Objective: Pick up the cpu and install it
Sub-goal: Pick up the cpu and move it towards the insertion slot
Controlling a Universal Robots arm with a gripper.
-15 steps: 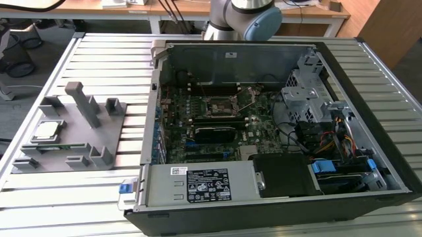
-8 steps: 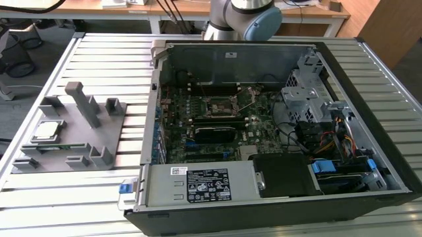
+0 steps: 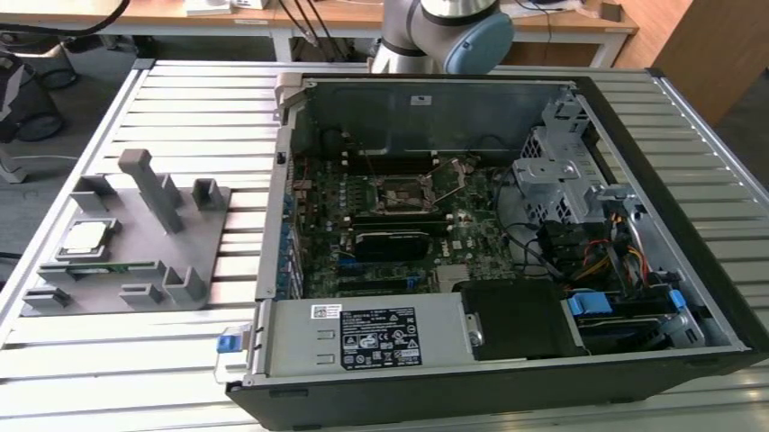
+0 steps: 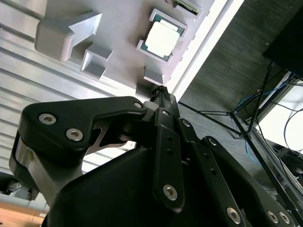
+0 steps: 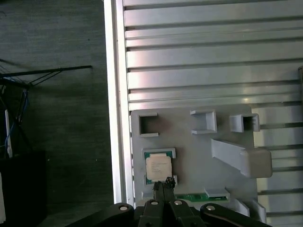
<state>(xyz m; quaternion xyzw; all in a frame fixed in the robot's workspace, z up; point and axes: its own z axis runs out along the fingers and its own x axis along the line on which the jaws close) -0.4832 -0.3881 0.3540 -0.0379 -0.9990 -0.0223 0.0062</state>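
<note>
The gripper point(image 5: 163, 182) has its two fingers pinched together at the tips with nothing between them. It hangs well above the cpu point(image 5: 158, 166), apparently not touching it. The cpu lies flat in its pocket on the grey holder point(image 3: 132, 241), at nine o'clock from the computer case point(image 3: 433, 108) in the exterior view. By my judgement nothing is picked up yet, so the whole job is left. The socket point(image 3: 401, 193) on the board looks bare, with a black block point(image 3: 388, 243) at its six o'clock. A green memory stick point(image 5: 196, 197) lies just beside the cpu, and the holder's tall post point(image 3: 157, 189) stands near.
</note>
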